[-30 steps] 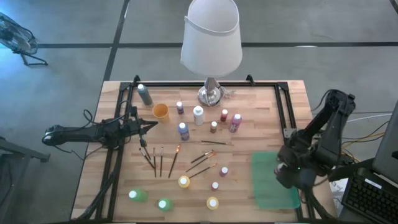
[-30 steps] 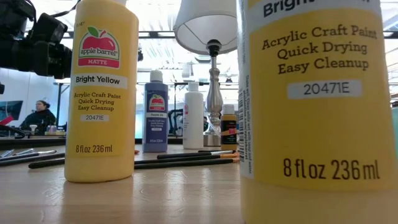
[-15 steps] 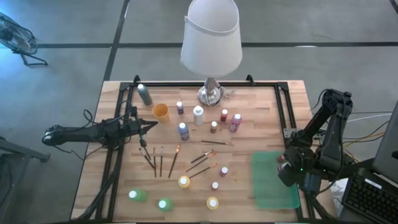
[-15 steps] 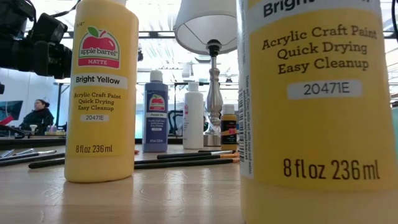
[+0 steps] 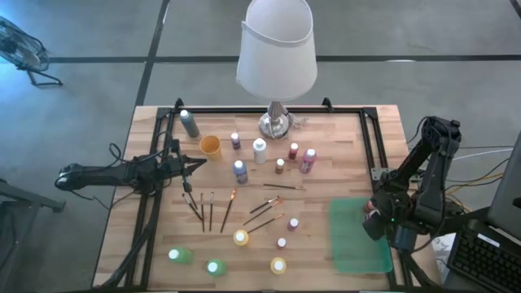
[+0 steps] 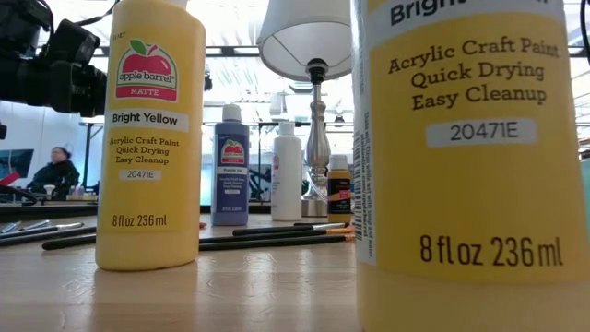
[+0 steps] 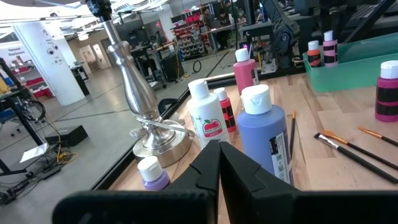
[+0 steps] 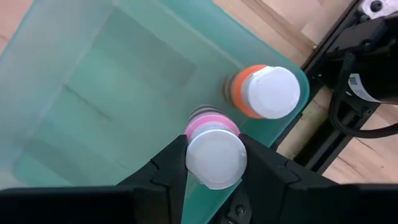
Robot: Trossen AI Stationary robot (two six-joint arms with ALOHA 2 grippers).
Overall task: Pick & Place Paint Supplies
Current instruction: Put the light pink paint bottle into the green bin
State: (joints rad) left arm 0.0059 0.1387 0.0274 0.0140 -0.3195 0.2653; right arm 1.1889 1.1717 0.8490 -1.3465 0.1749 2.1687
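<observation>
— What do you have around your bench [image 5: 155,244]?

— You've got a grey floor [image 5: 98,32] crossed by dark lines, with a fan [image 5: 20,49] lying at the far left corner. A keyboard [image 5: 484,264] sits off the right edge.

— And level across the room?

— You're looking into a bright workshop: ceiling lights [image 6: 230,37] glare overhead, a white pillar [image 7: 46,59] stands on one side, and red-stocked shelves [image 7: 189,31] fill the back. A person [image 6: 57,171] in dark clothing sits far off.

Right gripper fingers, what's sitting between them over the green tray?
A pink paint bottle with a white cap, between the right gripper fingers above the green tray, in the right wrist view.
</observation>
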